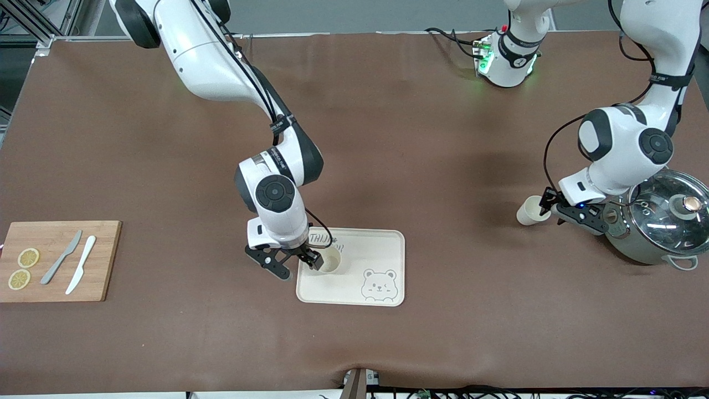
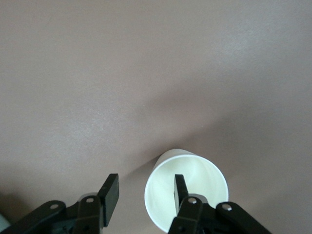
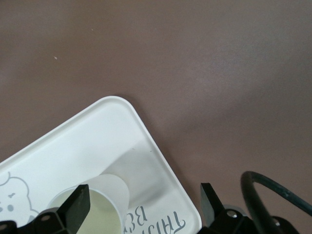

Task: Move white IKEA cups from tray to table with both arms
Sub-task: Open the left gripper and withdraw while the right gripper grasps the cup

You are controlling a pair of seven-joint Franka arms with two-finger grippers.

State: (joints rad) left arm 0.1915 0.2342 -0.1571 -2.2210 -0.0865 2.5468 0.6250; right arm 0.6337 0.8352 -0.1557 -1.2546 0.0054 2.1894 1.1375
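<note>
Readable markings, itemised:

1. Tray (image 1: 382,249), cream-white, on the surface. Dark script lettering printed along the edge toward the arms' bases. In the front view the opening letters read "THI"; the rest is covered by the right arm's gripper cable. In the right wrist view the same print (image 3: 157,220) shows upside down as "THIS" over a second line beginning "BE"; the remainder runs out of frame.

2. Same tray, corner nearest the front camera toward the left arm's end: outline drawing of a winking bear (image 1: 379,285). A picture only, no words.

3. Black bands on both arms carry small white print, too small to read.
</note>
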